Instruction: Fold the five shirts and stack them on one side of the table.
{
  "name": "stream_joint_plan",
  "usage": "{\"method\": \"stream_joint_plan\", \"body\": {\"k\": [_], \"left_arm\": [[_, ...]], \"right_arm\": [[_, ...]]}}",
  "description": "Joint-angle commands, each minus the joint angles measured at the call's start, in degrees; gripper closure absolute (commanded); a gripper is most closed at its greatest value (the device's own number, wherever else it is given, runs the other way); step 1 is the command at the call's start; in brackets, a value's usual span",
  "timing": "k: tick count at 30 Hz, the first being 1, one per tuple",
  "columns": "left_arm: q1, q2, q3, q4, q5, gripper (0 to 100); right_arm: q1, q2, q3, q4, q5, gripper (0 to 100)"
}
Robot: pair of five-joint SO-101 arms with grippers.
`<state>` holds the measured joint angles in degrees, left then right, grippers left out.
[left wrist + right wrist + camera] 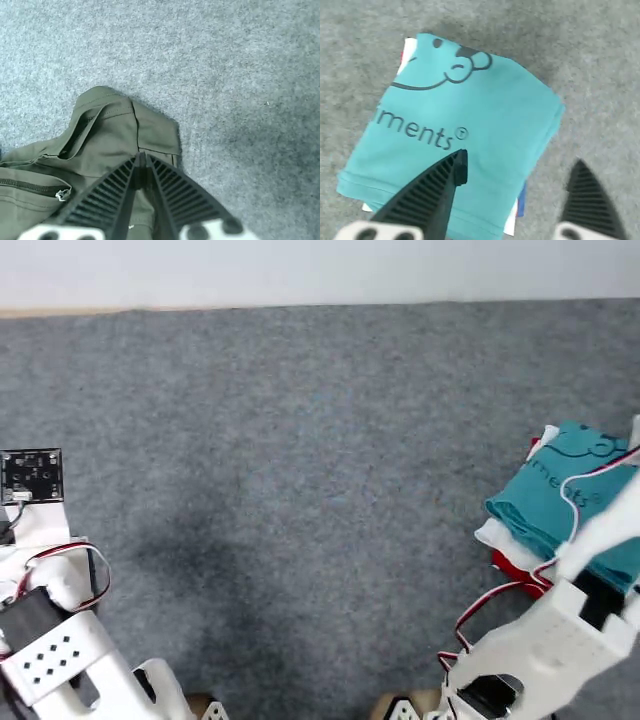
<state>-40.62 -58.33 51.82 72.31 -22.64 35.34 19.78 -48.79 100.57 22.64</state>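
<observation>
Since cloth is light, limp and slips from its folds, the olive shirt [110, 135] under the closed left gripper [141, 162] is likely best pinched at a hem, while the open right gripper [520, 167] hangs over the teal shirt [530, 505] topping the stack [508, 562] at the high view's right edge.

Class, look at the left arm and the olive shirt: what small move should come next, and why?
Probably open the gripper and reach down to the olive shirt to grip it: the left gripper is shut above its bunched fabric, and it is not yet folded.
</observation>
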Motion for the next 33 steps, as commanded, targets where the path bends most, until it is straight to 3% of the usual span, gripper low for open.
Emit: {"method": "stream_joint_plan", "body": {"k": [1, 2, 5, 7, 14, 21, 26, 33], "left_arm": [[0.4, -0.5, -0.4, -0.8, -0.5, 99], [0.4, -0.5, -0.4, -0.8, -0.5, 99], [0.4, -0.6, -0.4, -0.8, -0.5, 99], [0.4, -0.6, -0.4, -0.8, -0.5, 99], [0.4, -0.5, -0.4, -0.8, -0.5, 99], [0.4, -0.4, -0.4, -0.8, -0.5, 99], [0.4, -0.5, -0.4, -0.8, -0.5, 99], [0.4, -0.5, -0.4, -0.8, -0.5, 99]], "right_arm": [[-3.2, -3.2, 3.1, 2.2, -0.6, 93.1], [-3.8, -3.2, 4.8, 2.2, -0.6, 99.8], [-4.5, -3.7, 11.4, 2.3, -0.7, 95.2], [-5.8, -3.6, 14.5, 2.3, -0.8, 99.2], [-11.9, -2.1, 27.1, 1.0, -0.8, 98.9], [-13.9, -2.1, 27.3, 0.8, -0.5, 98.9], [-11.4, -9.4, 25.8, 2.1, -0.4, 98.9], [-1.1, -12.3, 26.1, 1.8, 3.7, 98.9]]}}
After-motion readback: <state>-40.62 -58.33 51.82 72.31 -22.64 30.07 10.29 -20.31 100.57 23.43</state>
